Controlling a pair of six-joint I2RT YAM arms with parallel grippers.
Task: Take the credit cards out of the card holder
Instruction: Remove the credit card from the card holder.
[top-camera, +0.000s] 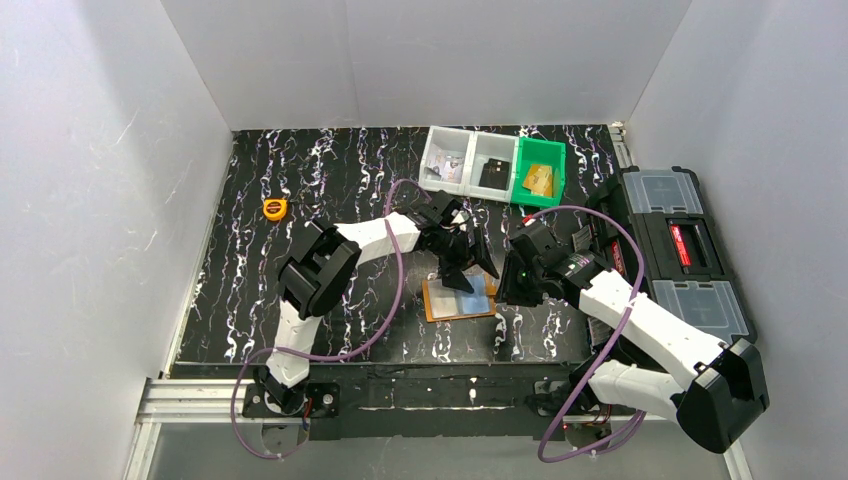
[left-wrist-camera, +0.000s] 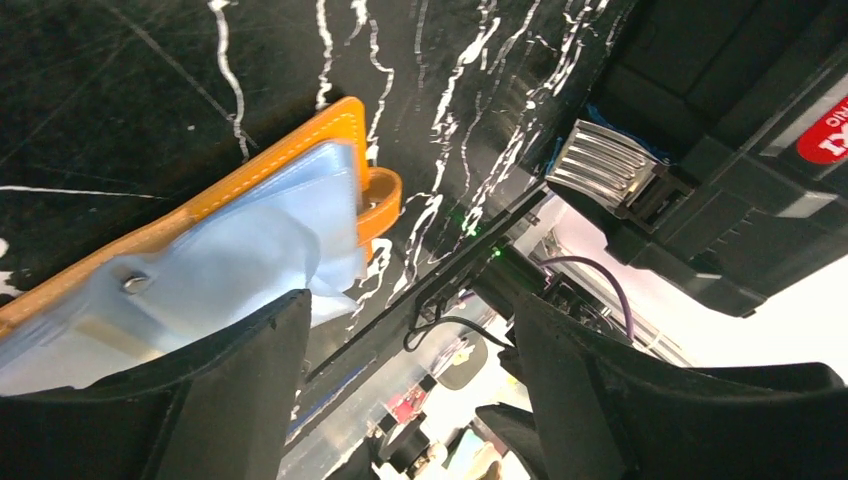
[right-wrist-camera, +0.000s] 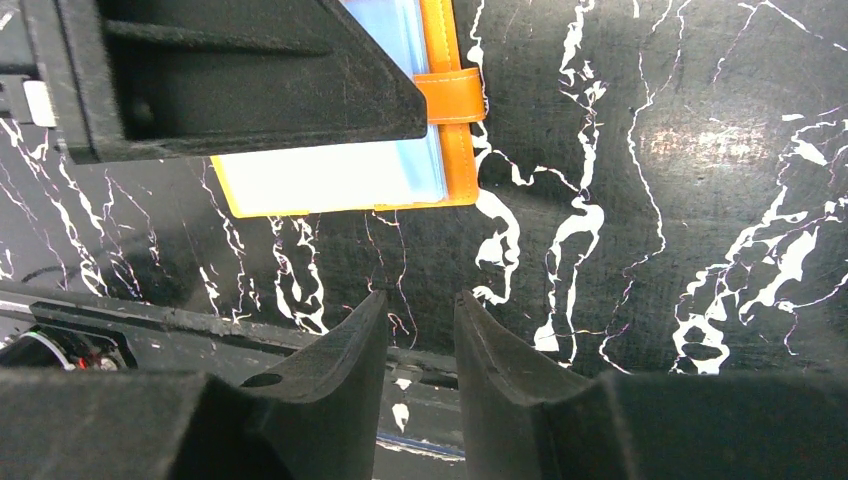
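The orange card holder (top-camera: 432, 305) lies open and flat on the black marbled table, its tab (right-wrist-camera: 455, 100) pointing toward the right arm. Its soft plastic pockets are pale blue, also seen in the left wrist view (left-wrist-camera: 230, 260) and the right wrist view (right-wrist-camera: 330, 180). My left gripper (top-camera: 468, 272) hangs just over the holder's far half with its jaws wide apart and nothing between them (left-wrist-camera: 410, 330). My right gripper (top-camera: 505, 335) points down at bare table right of the holder; its fingers (right-wrist-camera: 480, 340) are a narrow gap apart, holding nothing.
Two white bins (top-camera: 465, 160) and a green bin (top-camera: 540, 170) stand at the back, with a dark flat item in one white bin. A black toolbox (top-camera: 670, 245) lines the right edge. A yellow-orange tape measure (top-camera: 274, 208) lies far left.
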